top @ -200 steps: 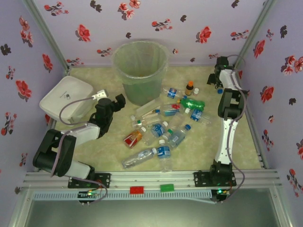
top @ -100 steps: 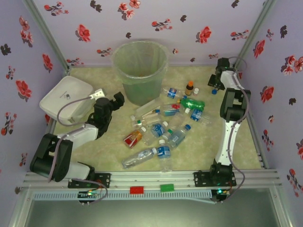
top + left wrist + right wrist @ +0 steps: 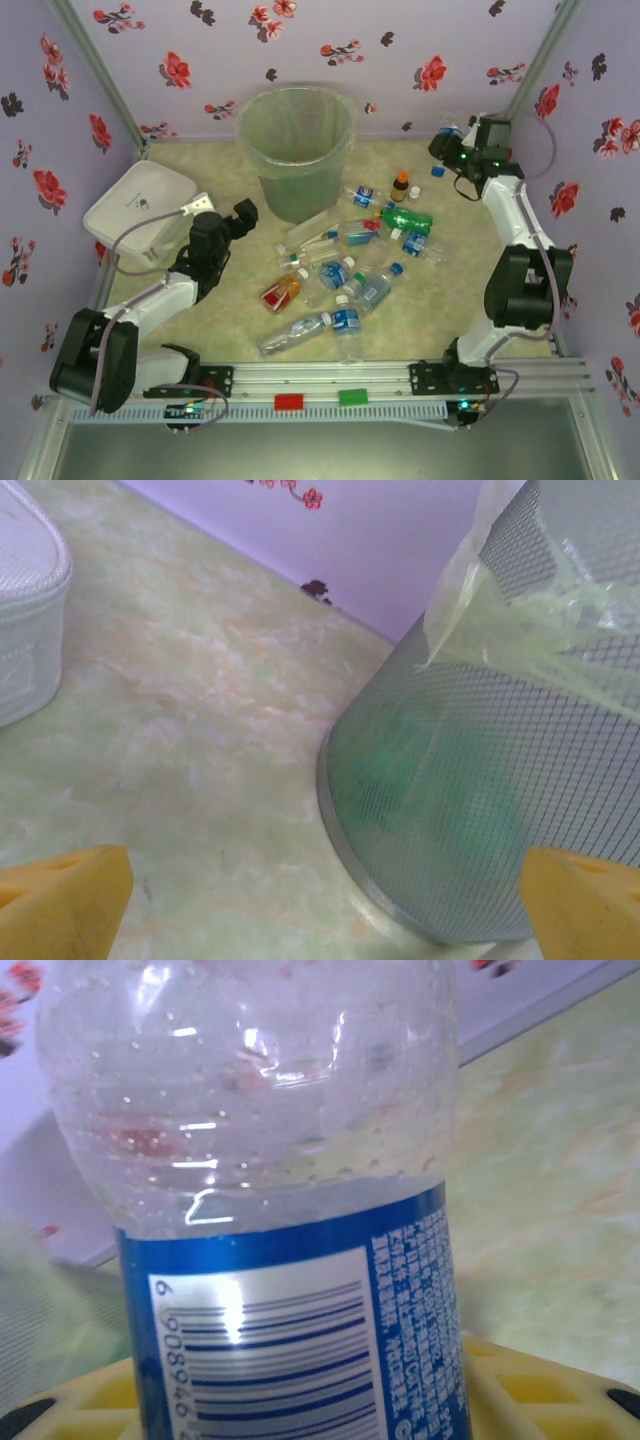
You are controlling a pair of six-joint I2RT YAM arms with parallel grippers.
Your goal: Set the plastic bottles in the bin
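We have the right gripper (image 3: 447, 148) clamped on a clear blue-labelled bottle (image 3: 290, 1260) near the back-right corner. The left gripper (image 3: 244, 212) is spread wide (yellow fingers (image 3: 60, 900) far apart) beside the bin (image 3: 300, 185) base; loose bottles (image 3: 345, 270) lie right of it.

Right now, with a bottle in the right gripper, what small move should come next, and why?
Probably swing the right gripper left toward the bin. It is shut on a clear blue-labelled bottle near the back right corner, well to the side of the bin's open mouth, so releasing now would likely miss.
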